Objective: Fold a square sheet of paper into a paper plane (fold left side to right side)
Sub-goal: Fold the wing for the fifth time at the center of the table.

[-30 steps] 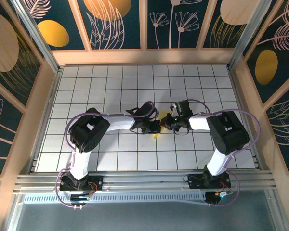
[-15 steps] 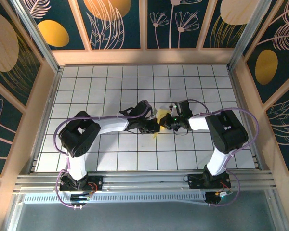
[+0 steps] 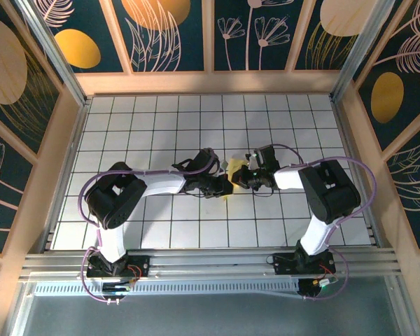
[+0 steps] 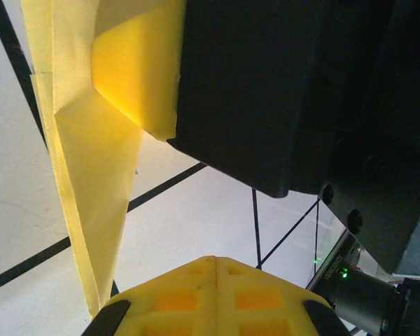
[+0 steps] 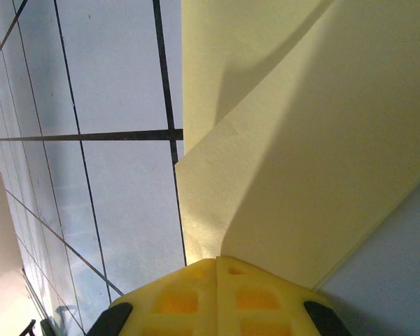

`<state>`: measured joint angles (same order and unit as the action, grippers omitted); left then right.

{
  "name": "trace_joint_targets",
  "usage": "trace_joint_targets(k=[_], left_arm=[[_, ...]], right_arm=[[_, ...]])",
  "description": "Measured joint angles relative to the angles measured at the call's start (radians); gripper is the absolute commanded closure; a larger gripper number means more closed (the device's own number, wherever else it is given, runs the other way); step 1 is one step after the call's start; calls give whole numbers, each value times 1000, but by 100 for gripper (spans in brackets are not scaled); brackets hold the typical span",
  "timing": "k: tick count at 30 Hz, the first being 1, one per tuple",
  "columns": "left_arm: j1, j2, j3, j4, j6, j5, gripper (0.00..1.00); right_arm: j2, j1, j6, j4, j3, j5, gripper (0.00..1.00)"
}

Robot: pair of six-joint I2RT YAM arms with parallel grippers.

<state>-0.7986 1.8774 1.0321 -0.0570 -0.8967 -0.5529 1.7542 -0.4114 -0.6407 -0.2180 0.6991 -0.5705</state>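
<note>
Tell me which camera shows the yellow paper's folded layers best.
Right wrist: the yellow paper spreads across the frame, overlapping layers and edges clear. Left wrist catches a narrow creased strip. Top external has a small, mostly covered yellow patch.

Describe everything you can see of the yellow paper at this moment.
The yellow paper is thin, plain and matte, and already folded: overlapping layers with straight diagonal edges, tapering to a narrow strip in the left wrist view. It sits mid-way across the white gridded table, between the two shut grippers, and seems partly raised off the tiles. The right gripper closes on its edge. The left gripper meets its narrow end, but a grip there is unclear.
</note>
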Motion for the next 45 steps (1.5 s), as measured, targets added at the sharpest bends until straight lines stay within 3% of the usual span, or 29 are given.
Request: trace_joint_targets(k=[9, 45], left_arm=[[34, 8, -6, -19, -3, -18, 96], [31, 98, -33, -79, -7, -93, 96]], right_arm=[[0, 0, 6, 0, 0, -1, 100], [1, -1, 11, 0, 0, -2, 100]])
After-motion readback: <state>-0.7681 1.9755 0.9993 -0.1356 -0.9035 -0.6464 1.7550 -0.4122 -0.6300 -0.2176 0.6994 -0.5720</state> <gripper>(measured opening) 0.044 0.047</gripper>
